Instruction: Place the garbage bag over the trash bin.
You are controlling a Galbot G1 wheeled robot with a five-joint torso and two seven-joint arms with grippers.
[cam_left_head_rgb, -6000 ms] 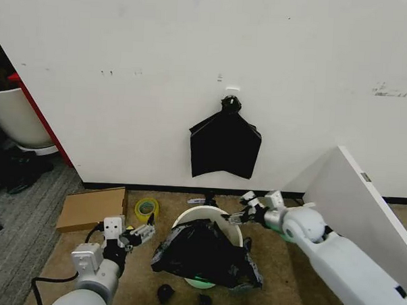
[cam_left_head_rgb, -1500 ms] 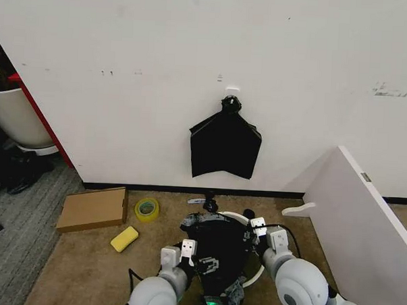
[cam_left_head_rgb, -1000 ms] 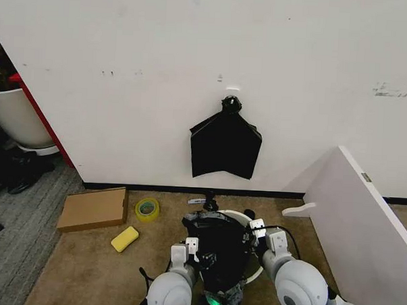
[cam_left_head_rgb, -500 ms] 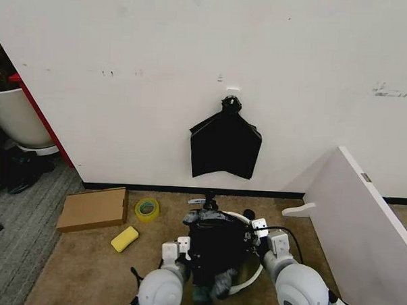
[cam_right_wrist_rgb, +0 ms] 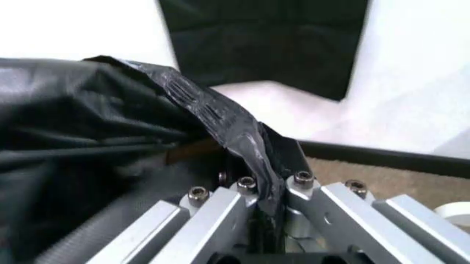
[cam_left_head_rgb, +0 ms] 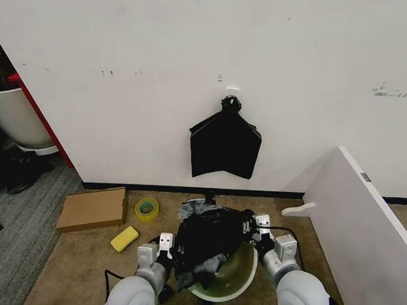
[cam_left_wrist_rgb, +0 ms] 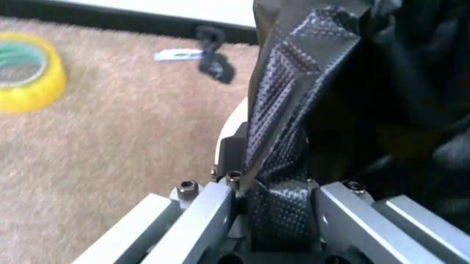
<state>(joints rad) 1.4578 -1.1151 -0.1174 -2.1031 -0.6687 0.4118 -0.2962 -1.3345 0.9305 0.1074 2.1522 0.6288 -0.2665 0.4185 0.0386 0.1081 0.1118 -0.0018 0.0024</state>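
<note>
Both of my grippers are clamped on the garbage bag (cam_left_head_rgb: pixel 206 242): the left gripper (cam_left_head_rgb: pixel 166 257) pinches a fold on its left side, and the left wrist view shows the jaws closed on that crinkled strip (cam_left_wrist_rgb: pixel 283 165); the right gripper (cam_left_head_rgb: pixel 253 230) holds the opposite side, its jaws shut on a ridge of plastic (cam_right_wrist_rgb: pixel 242 143) in the right wrist view. Compared with half a second ago, I see the bag pulled wider and lifted off the front of the trash bin (cam_left_head_rgb: pixel 235 289), so the bin's pale greenish inside is now open to my head camera where black plastic covered it before; my left arm has also shifted outward to the left. The bag bunches over the bin's rear rim and left side, with a grey crumpled edge (cam_left_head_rgb: pixel 196 207) sticking up at the back. Inside the bin I can make out its wall, with bag plastic draping over part of it. It stands on tan carpet (cam_left_head_rgb: pixel 83 269) close to the white wall (cam_left_head_rgb: pixel 126 68), where a flat black bundle (cam_left_head_rgb: pixel 225 148) hangs from a hook. A yellow sponge (cam_left_head_rgb: pixel 124 239), a roll of yellow tape (cam_left_head_rgb: pixel 146 209) and a flat cardboard box (cam_left_head_rgb: pixel 93 208) lie toward the carpet's left edge, and a white panel (cam_left_head_rgb: pixel 363 220) leans at its right edge.
</note>
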